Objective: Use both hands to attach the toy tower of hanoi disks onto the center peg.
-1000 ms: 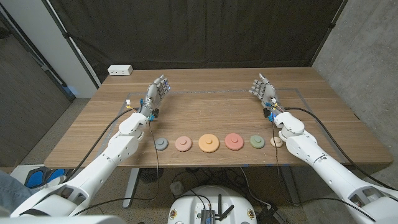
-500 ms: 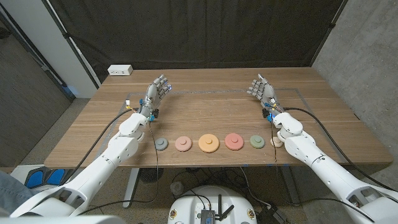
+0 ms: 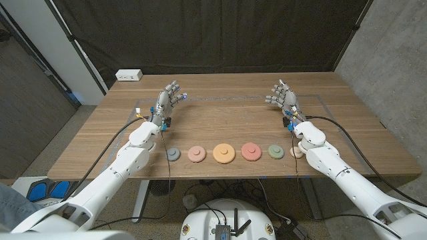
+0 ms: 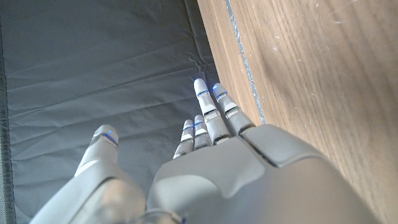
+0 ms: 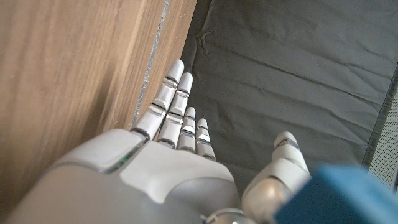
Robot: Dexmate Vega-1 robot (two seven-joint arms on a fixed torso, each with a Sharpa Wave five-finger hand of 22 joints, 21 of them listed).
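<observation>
Waiting at step one w/ left hand (image 3: 167,99) & right hand (image 3: 282,97) both empty, fingers spread, we've got the disks (image 3: 223,153) lined up along the near edge, untouched, so next we reach back & grab one.

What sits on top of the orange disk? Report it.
A raised knob of the same orange stands at the middle of the orange disk. No other disk is stacked on it. Its underside on the table is hidden.

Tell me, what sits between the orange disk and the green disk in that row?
A pink-red disk lies between the orange disk and the green disk, as the head view shows.
</observation>
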